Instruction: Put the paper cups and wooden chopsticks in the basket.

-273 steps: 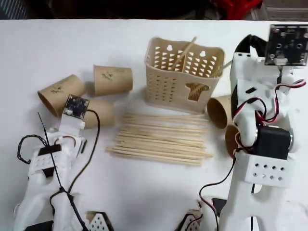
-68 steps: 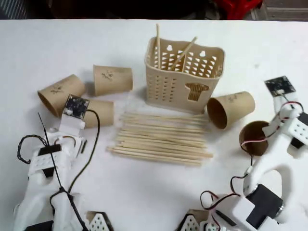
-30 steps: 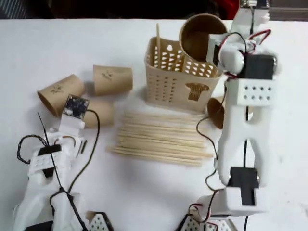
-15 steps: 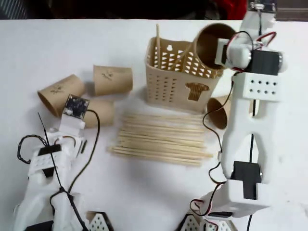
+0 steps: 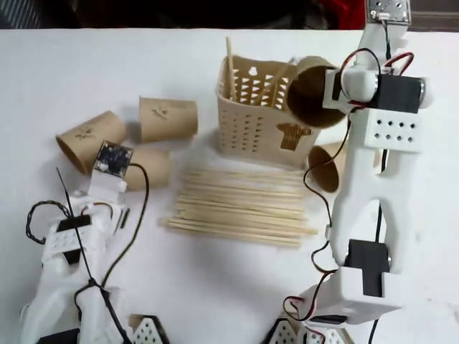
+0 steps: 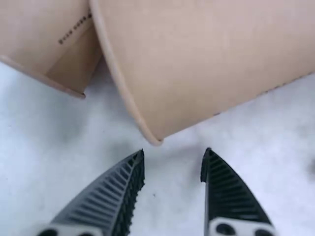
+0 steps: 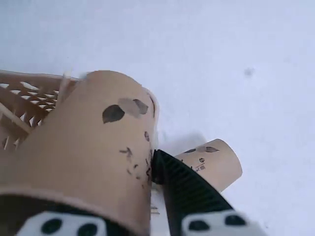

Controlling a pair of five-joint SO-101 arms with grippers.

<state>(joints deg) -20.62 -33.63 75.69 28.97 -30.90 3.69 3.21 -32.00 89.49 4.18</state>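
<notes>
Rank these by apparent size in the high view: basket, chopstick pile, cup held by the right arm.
1. basket and chopstick pile: look about alike, unranked.
2. held cup: smallest, though raised nearer the camera.

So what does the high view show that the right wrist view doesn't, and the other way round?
The high view adds the pile of wooden chopsticks on the table, three paper cups lying left of the basket, and a chopstick standing in it. The right wrist view adds dark leaf-like marks on the side of the held cup and a dark finger against its wall. Both show the held cup in the right gripper by the basket's rim, and another cup lying on the table beside the basket.
</notes>
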